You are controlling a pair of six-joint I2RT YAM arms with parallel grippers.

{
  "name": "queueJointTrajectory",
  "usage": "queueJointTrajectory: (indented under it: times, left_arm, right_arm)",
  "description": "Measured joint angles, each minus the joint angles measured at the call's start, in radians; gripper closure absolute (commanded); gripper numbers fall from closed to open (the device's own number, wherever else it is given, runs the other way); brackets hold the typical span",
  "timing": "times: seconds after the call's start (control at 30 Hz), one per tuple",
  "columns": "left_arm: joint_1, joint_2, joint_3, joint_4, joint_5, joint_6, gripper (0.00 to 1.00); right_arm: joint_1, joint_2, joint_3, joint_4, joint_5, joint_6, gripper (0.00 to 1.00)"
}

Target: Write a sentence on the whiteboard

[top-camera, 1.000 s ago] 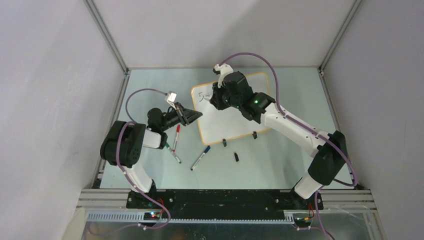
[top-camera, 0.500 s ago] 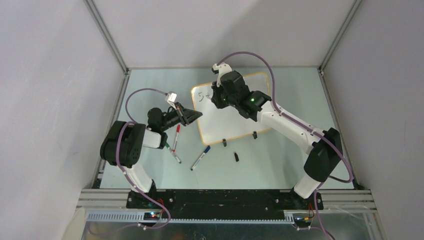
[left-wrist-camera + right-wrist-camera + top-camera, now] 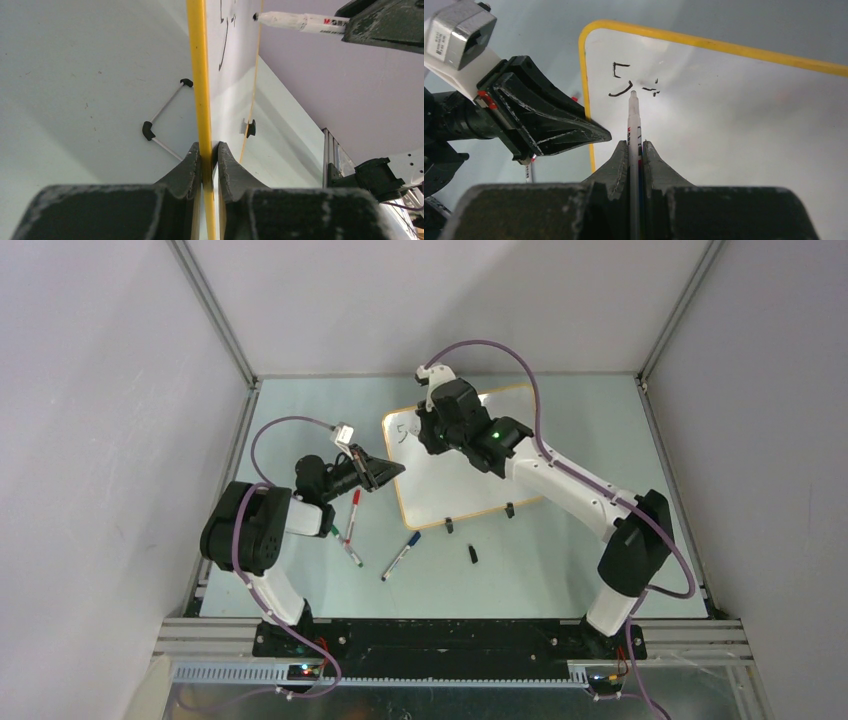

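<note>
1. 3 grey walls (image 3: 420, 300) enclose a pale green table (image 3: 590, 420).
2. 1 whiteboard (image 3: 460, 485) sits mid-table. The sentence (image 3: 624, 82), just a few black strokes, is at its 10 o'clock corner.
3. The left gripper (image 3: 209, 150) pinches the board's 9 o'clock rim.
4. The right gripper (image 3: 636, 150) is clamped on a marker (image 3: 633, 112), its tip at the strokes.
5. 3 loose markers (image 3: 354, 502) lie at the board's 7 o'clock, and 1 black cap (image 3: 472, 554) at its 6 o'clock.

Overhead, the right arm (image 3: 480, 435) covers the upper middle of the whiteboard (image 3: 455, 485) — the sentence (image 3: 403, 432) shows only a few strokes beside it, too small to read.
</note>
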Motion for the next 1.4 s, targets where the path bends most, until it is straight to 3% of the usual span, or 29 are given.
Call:
queueJointTrajectory:
  times: [1.4]
  left_arm:
    - [0.000, 0.000, 0.000, 0.003, 0.001, 0.000, 1.00]
  right_arm:
    - [0.006, 0.057, 0.050, -0.037, 0.063, -0.004, 1.00]
